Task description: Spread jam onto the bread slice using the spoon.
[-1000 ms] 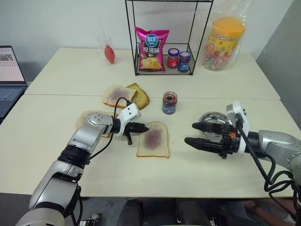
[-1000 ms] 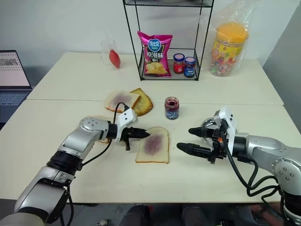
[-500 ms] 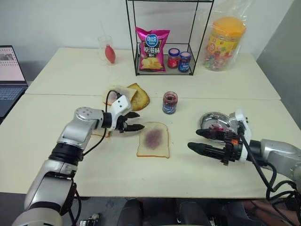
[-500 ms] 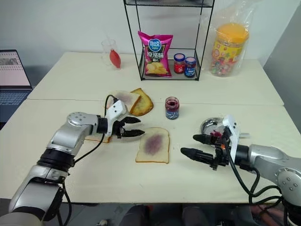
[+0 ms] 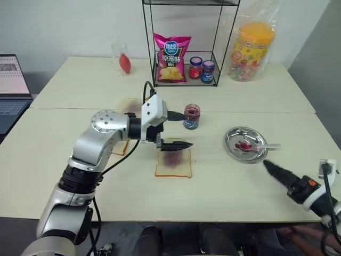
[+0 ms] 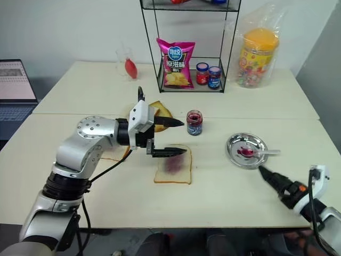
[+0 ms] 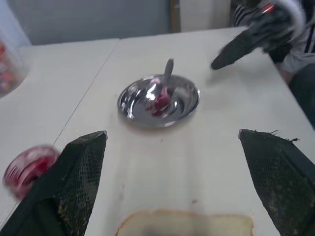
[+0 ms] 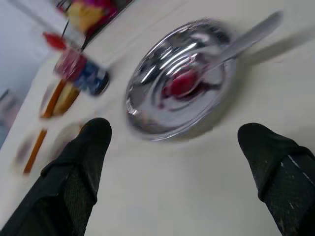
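Around the bread slice: everything below is placed off that one slice, since it sits mid-table.
Bread slice [image 5: 173, 162]: lying flat on the cream table [image 5: 80, 176], purple-red smear in its middle, nothing resting on it.
Left gripper [image 6: 176, 137]: hovering well above the slice's far edge, pointing toward the robot's right. Fingers spread wide, one up near the jar, one high over the bread, and nothing between them. Left wrist view backs that up, both black fingers [image 7: 74, 172] are far apart with bare table in the gap.
Jam [image 5: 192, 116]: small clear jar with a blue label, no lid, standing upright just beyond the slice's far right corner.
Spoon [image 5: 254, 145]: lying in the round metal dish [image 5: 234, 151] well off to the right of the slice, red-stained bowl in the dish centre, handle sticking out over the rim away from the bread.
Right gripper [image 5: 285, 174]: way out right of the slice, nearer the robot than the dish, low over the table. Spread wide and empty too; in the right wrist view the dish and spoon sit in the gap between its fingers [image 8: 78, 162].
Other bread: a browner toasted slice [image 6: 160, 113] beyond the bread slice on its left side, partly hidden by the left arm.
Wire rack [image 5: 184, 42]: far side of the table from the slice, holding a pink chip bag [image 5: 171, 57] and two small capped jars [image 5: 201, 71].
Candy tub [image 5: 251, 49]: right of the rack, orange lid.
Laptop [image 5: 11, 85]: far left of the slice, off the table edge.
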